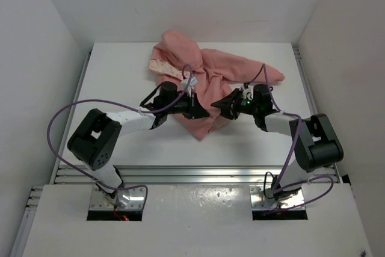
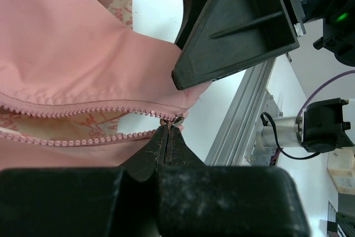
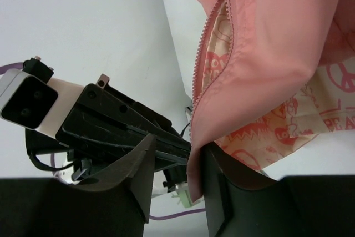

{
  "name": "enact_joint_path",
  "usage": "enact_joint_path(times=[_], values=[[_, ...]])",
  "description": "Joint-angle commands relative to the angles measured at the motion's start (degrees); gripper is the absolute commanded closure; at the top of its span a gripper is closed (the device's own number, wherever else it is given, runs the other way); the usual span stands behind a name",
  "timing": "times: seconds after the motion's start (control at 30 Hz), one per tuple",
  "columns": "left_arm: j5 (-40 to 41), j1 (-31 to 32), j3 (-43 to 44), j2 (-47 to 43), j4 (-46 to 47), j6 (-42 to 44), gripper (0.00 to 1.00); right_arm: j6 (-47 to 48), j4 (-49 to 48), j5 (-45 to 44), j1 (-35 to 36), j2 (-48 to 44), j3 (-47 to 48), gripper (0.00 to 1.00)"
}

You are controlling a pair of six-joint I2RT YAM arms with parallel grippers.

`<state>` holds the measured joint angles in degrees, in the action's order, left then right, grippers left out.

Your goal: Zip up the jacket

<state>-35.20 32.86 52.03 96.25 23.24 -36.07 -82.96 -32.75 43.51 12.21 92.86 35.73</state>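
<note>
Jacket lies crumpled on the bench, toward the far side, about mid-width. Hood bunched at jacket's far left, one sleeve trailing off its right. A point of fabric juts from jacket's near edge, both arms meeting there.

Left gripper is on the left of that near point. Jaws are pressed tight together, pinching just where the two rows of zipper teeth meet. A small metal bit sits at the junction; can't tell if it is the slider. Away from the pinch the rows spread apart, printed lining showing between them.

Right gripper is on the right of the near point, nose to nose with the left gripper. Jaws are partly apart. The jacket's pink edge hangs down into the gap, lying against one finger, with a clear space to the other. Not pinched.
</note>
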Motion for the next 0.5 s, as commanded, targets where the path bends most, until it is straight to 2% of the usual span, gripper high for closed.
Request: enact_joint_path(times=[0.0,0.17,0.33,0.47], values=[[-0.4,-1.05,-1.14,-3.43,2.07,-0.14,1.0,-0.27,-1.35,-0.09,0.36,-0.22,1.45,0.63],[0.22,-2.1,-1.14,-3.43,2.59,-0.14,1.0,-0.1,-0.91,0.7,0.54,-1.89,-1.53,0.62],[0.05,-3.15,0.0,-2.91,3.12,-0.14,1.0,0.78,-0.65,1.4,1.41,-3.03,-4.17,0.54],[0.04,-3.15,0.0,-2.38,3.65,-0.14,1.0,1.48,-0.21,0.97,1.76,-2.77,-3.91,0.54]])
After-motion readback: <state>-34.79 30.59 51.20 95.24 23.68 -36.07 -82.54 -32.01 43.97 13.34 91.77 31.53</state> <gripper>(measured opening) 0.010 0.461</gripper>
